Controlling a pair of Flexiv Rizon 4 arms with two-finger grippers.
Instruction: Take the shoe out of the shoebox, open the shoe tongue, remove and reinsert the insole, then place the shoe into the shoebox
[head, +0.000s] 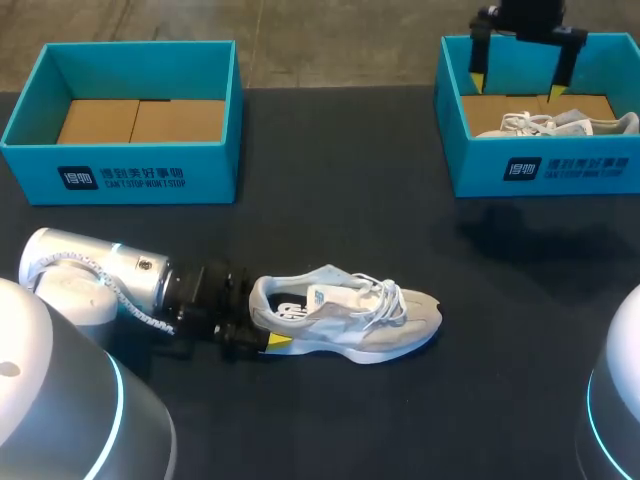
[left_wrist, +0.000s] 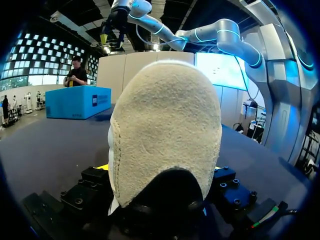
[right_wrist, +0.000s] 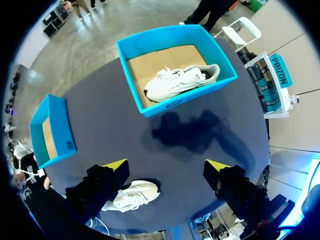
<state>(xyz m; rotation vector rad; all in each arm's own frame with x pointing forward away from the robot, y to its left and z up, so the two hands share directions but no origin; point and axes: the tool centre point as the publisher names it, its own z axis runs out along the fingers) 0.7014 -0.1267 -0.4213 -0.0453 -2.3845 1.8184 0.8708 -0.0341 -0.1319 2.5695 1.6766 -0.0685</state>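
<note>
Shoe (head: 345, 318) on bench (head: 400, 200), toe toward right, heel clamped in left tool (head: 268, 328); right tool (head: 522, 72) spread open above right box (head: 540, 165) holding second shoe (head: 555, 123); left box (head: 120, 170) apart. Left wrist: heel wedged in tool, touched both sides. Right wrist: tool open high over bench, shoe and both boxes below.

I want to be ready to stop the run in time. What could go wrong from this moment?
The left hand grips the shoe only at its heel, so in a lift the toe may sag or slip free. Its loose laces could catch on a wall of the empty shoebox. The other shoebox already holds a second shoe; placing this one there would crowd it.
</note>
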